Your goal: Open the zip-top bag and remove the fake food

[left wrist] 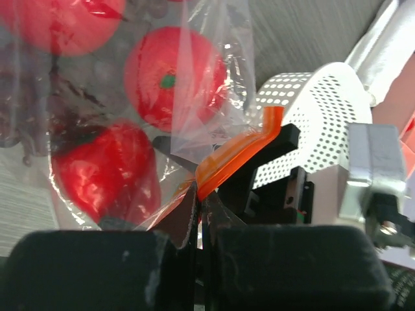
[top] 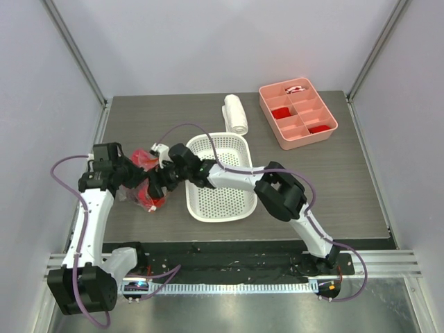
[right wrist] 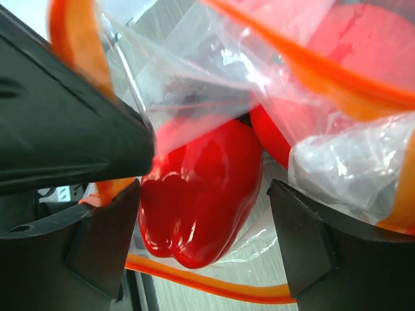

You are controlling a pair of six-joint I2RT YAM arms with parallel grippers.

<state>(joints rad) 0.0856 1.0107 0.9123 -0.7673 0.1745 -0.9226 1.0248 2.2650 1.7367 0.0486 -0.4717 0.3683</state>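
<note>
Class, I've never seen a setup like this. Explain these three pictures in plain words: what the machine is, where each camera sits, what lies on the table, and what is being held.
Two white robot arms are bolted at the near edge of a grey table. The wide picture looks down from above; the two close-ups come from wrist cameras. On it lie a white perforated basket, a rolled white towel and a pink divided tray. The left gripper pinches the clear plastic bag at its orange zip strip; the open right gripper straddles a glossy red plastic fruit.
</note>
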